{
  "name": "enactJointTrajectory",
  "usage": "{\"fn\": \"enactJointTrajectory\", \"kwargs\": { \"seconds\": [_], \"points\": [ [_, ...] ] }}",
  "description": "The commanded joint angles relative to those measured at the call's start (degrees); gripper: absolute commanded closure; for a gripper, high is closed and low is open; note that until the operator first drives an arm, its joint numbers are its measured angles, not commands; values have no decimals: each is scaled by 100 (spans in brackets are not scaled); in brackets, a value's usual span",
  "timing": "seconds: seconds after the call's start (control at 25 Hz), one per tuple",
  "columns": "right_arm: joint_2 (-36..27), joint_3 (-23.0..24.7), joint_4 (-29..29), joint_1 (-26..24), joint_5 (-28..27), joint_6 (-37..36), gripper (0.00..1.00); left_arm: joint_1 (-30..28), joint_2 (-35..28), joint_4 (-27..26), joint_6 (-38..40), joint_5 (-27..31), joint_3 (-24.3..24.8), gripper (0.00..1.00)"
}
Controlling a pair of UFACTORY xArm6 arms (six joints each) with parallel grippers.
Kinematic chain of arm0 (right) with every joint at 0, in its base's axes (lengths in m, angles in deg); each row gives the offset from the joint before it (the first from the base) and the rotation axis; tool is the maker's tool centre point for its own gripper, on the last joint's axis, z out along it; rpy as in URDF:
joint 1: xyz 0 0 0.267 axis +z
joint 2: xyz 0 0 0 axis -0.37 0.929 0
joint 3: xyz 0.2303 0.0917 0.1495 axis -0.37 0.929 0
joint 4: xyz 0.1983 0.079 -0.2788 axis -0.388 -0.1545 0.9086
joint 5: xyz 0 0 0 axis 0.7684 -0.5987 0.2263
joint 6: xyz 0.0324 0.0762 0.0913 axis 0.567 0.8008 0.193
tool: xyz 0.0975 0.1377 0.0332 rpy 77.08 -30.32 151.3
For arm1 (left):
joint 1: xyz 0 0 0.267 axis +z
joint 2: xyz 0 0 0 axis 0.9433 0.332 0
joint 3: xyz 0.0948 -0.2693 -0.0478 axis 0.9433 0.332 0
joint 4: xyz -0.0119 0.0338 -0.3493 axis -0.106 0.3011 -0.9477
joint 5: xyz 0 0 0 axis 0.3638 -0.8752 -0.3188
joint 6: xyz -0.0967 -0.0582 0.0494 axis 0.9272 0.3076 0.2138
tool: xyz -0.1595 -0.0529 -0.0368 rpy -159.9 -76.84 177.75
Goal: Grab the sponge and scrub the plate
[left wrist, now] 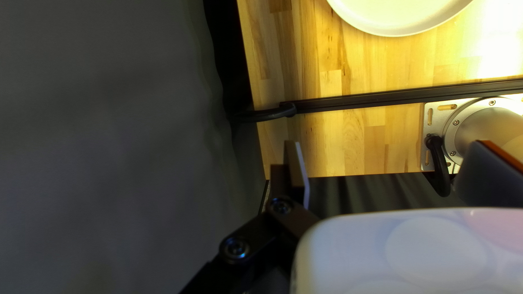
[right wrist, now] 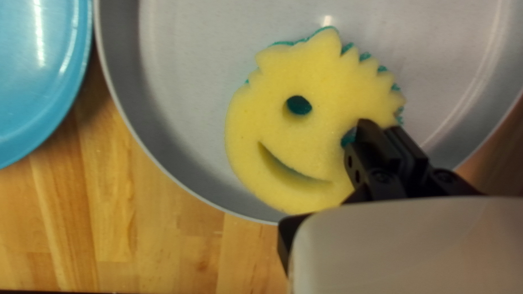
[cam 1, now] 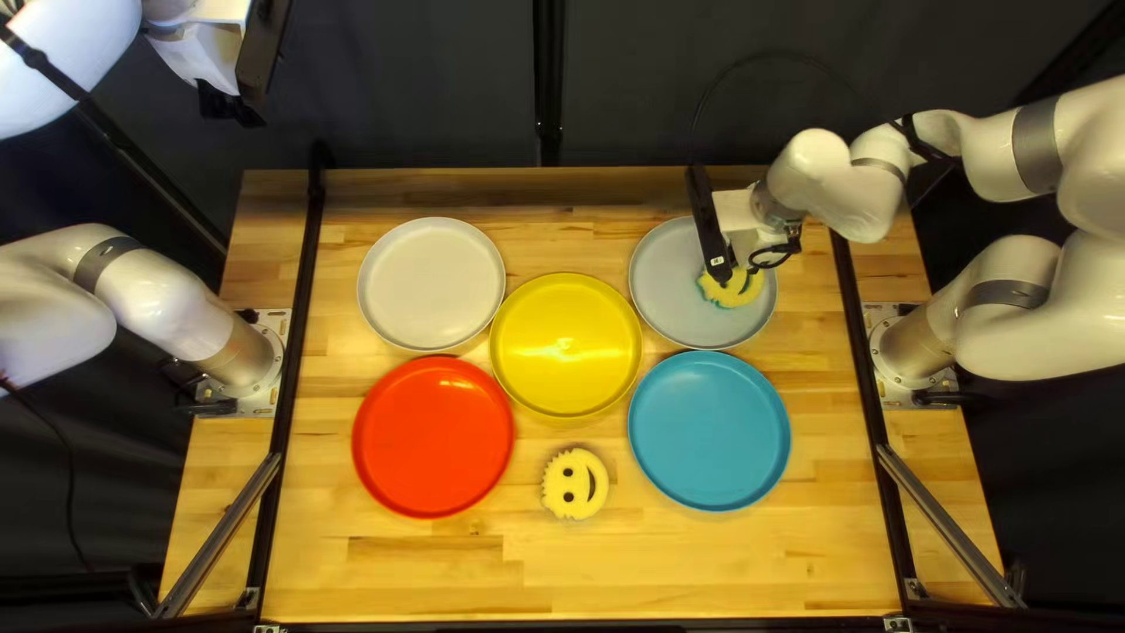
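Observation:
My right gripper [cam 1: 718, 272] is over the grey plate [cam 1: 666, 307], closed on the yellow, green-backed sponge [cam 1: 736, 290], which lies face up on that plate. In the right wrist view my right gripper [right wrist: 382, 128] is closed on the edge of the sponge [right wrist: 294, 130] near one eye hole; its fingers cover that spot. The grey plate [right wrist: 185, 81] surrounds the sponge. My left gripper [cam 1: 231, 108] is raised beyond the table's far left corner. Seen from its own wrist, my left gripper [left wrist: 389, 157] has its fingers wide apart with nothing between them.
A second smiley sponge [cam 1: 574, 483] lies on the table between the red plate [cam 1: 434, 436] and blue plate [cam 1: 709, 430]. The yellow plate [cam 1: 566, 346] is central, the white plate [cam 1: 431, 284] at its left. Black rails [cam 1: 298, 340] run along both sides.

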Motion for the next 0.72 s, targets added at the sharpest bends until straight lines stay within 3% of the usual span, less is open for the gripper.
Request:
{"fn": "enactJointTrajectory", "kwargs": {
  "seconds": [0.04, 0.44, 0.72],
  "points": [
    [193, -167, -181, -197, -33, -418, 100, 0, 0, 0, 0, 0, 0, 0],
    [-160, 230, -126, 246, -32, -188, 100, 0, 0, 0, 0, 0, 0, 0],
    [-531, 553, 78, 905, -23, 420, 100, 0, 0, 0, 0, 0, 0, 0]
  ]
}}
